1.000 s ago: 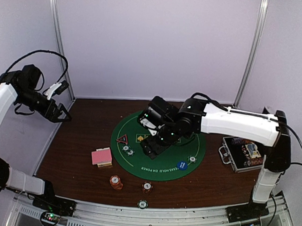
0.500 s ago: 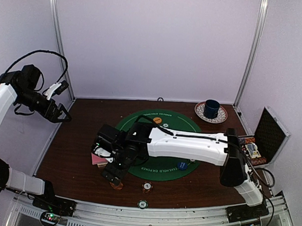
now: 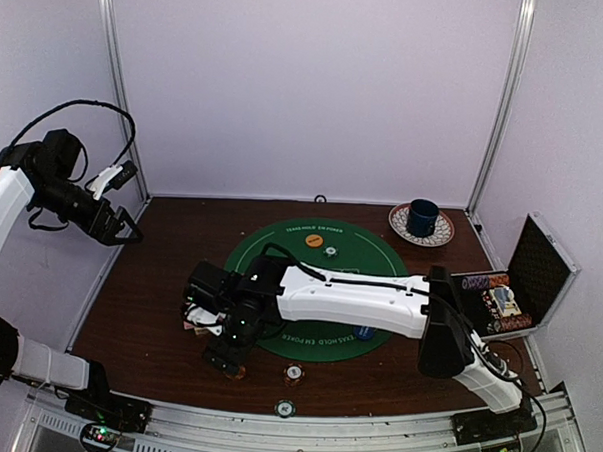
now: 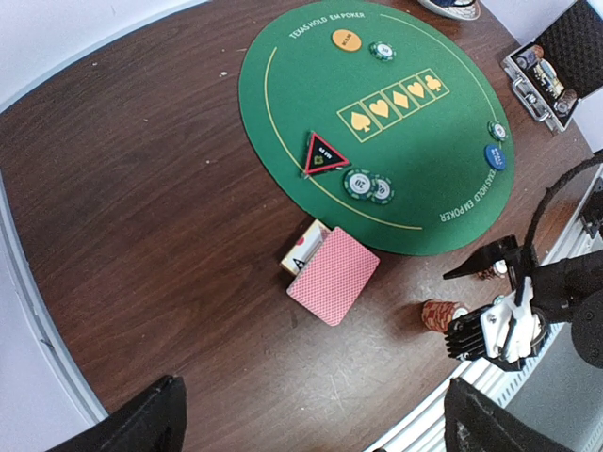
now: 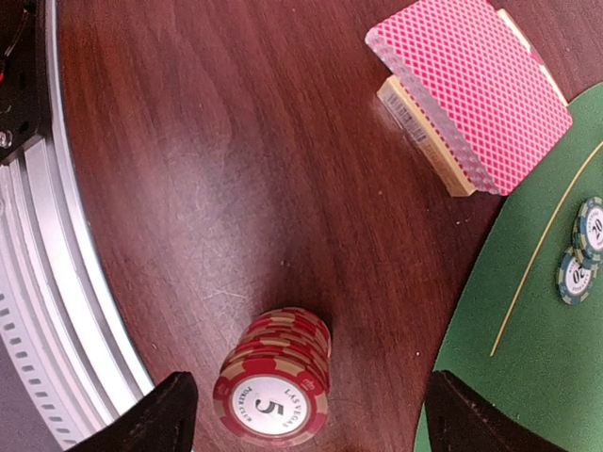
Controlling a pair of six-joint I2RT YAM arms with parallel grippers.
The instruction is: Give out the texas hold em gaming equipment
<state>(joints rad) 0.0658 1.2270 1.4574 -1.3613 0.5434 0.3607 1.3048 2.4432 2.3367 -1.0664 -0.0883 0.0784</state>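
the red chips (image 5: 273, 391) are stacked on bare wood (image 5: 188, 141) by the front rail (image 5: 57, 282), off the mat (image 5: 528, 377), near the cards (image 5: 471, 89). the right gripper (image 5: 316, 419) is held over them, spread wide, likely so they can be grabbed. the left gripper (image 3: 126, 228) is held high, spread, empty.

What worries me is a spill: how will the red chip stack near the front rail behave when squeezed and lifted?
The red chip stack is loose discs, slightly staggered, so lower ones may drop out if pinched high. The chips look rigid, so crushing seems unlikely. The tabletop looks glossy; a push would probably slide or shear it.
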